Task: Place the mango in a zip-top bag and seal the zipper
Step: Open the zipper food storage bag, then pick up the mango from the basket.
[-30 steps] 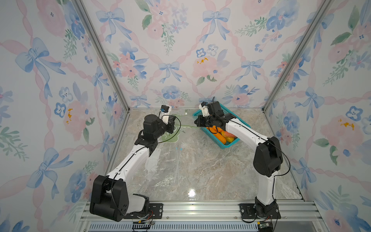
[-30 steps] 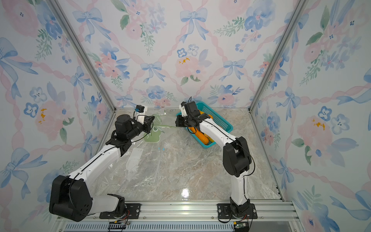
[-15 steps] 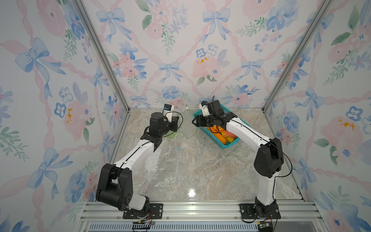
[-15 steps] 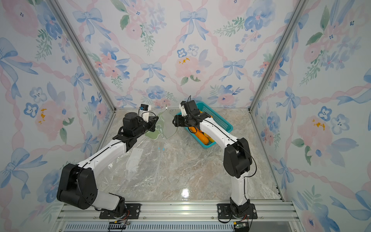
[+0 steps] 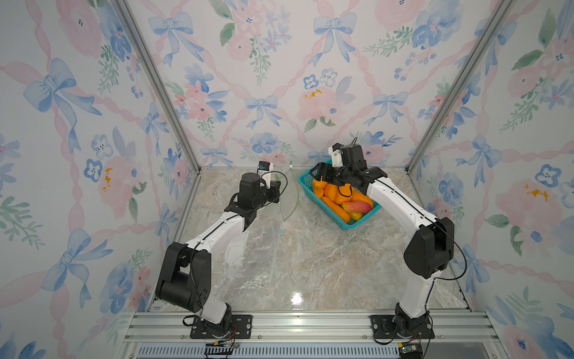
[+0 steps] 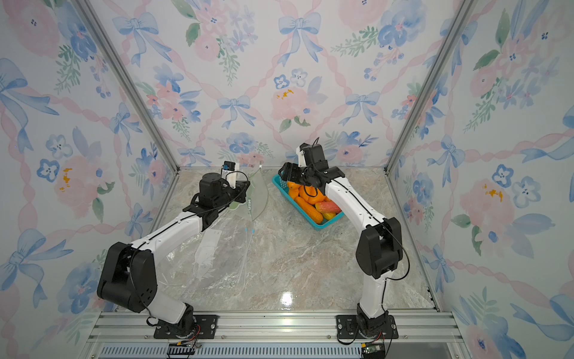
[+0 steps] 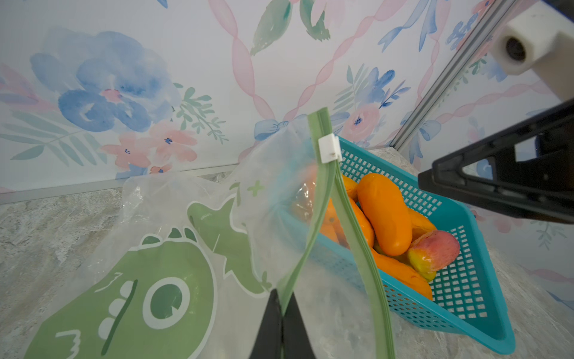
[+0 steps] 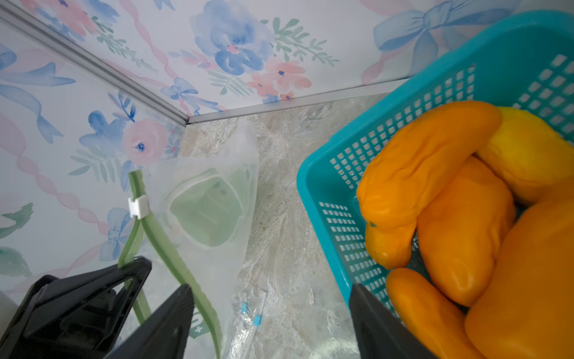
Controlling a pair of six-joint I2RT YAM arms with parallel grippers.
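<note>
Though unclear from above, wrist view shows left gripper (image 7: 282, 300) pinching zipper (image 7: 318, 126).

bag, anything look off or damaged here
Nothing spilled or torn. The bag hangs lopsided: the left gripper pinches only one zipper lip, so the other lip stands apart and the mouth is a narrow wedge. The mangoes lie in the basket.

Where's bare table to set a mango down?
Bare marble between the basket and the front rail. Crowded: flat clear bags cover the left side, and the held zip-top bag hangs close beside the basket.
</note>
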